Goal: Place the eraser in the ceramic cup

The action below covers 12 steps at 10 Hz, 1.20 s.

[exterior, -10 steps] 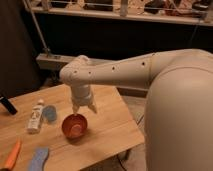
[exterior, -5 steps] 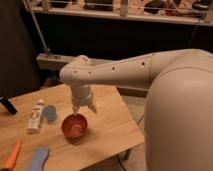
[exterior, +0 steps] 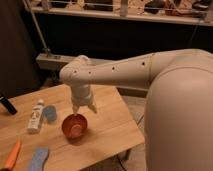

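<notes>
Cup (exterior: 74,126) just below pincer (exterior: 84,110), slightly left

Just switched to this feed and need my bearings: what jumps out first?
The big white arm fills the right side, its gripper hanging just above the red-orange ceramic cup near the middle of the wooden table. A white bottle lies left of the cup.

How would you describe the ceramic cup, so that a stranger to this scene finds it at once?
On the wooden table, look just below the gripper at the end of the white arm. The ceramic cup sits there: round, low and red-orange, wider than the slim white bottle lying nearby.
</notes>
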Each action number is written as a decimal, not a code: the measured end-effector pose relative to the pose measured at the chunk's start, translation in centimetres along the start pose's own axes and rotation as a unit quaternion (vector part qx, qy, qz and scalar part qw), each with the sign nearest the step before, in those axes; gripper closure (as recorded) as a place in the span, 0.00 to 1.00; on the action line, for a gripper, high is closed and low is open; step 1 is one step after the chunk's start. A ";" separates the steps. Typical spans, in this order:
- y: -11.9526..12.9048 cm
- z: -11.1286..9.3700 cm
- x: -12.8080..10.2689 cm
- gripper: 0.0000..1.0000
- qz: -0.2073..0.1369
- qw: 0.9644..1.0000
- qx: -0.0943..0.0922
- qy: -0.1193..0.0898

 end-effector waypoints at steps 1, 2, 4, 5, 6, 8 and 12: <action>0.0 0.0 0.0 0.35 0.000 1.000 0.000 0.000; -0.2 0.1 0.0 0.35 -0.003 1.000 0.002 -0.001; -0.4 0.1 -1.2 0.35 -0.020 1.000 -0.009 -0.022; -0.8 -0.3 -3.2 0.35 -0.046 0.997 -0.022 -0.053; -1.3 -0.9 -4.7 0.35 -0.062 0.995 -0.030 -0.077; -2.9 -2.7 -8.3 0.35 -0.090 0.985 -0.056 -0.133; -1.6 -6.1 -11.6 0.35 -0.186 0.946 -0.165 -0.207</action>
